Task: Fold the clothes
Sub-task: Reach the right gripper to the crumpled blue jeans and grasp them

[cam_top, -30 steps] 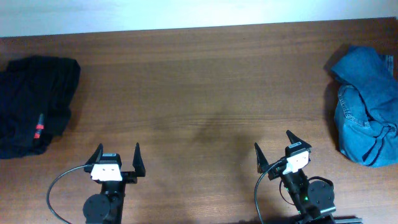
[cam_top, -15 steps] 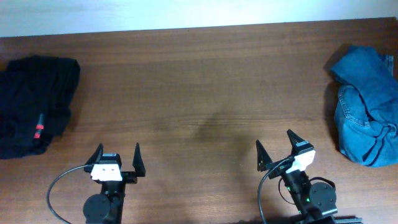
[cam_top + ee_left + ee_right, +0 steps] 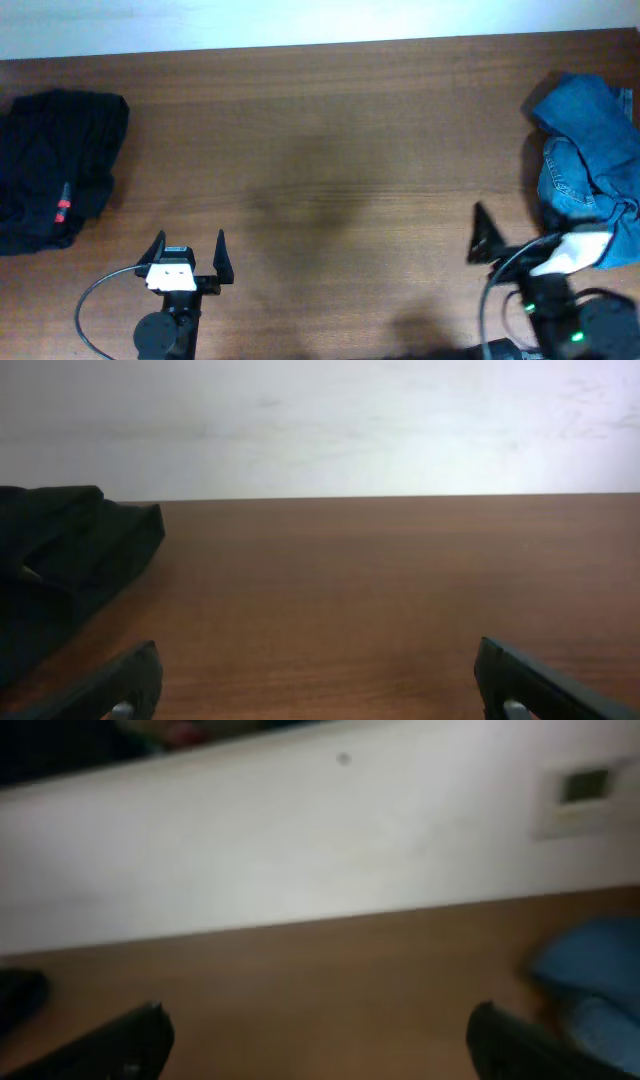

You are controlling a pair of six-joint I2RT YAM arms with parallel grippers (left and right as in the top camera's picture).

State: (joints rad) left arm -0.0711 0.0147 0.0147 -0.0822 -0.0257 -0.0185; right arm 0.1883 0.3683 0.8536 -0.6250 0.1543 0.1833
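The clothes, a crumpled pair of blue denim jeans, lie in a heap at the table's right edge. In the right wrist view they show as a blurred blue mass at the lower right. My right gripper is near the front right, just left of the heap's near end, open with nothing between its fingers. One of its fingers is hard to make out against the denim from overhead. My left gripper sits at the front left, open and empty, far from the jeans.
A black garment with a small red tag lies at the table's left edge, also seen at the left in the left wrist view. Bare brown wooden tabletop runs between the two heaps. A white wall stands behind the table.
My right arm has swung to the right, toward the jeans, still open. The left arm and both garments have not moved.
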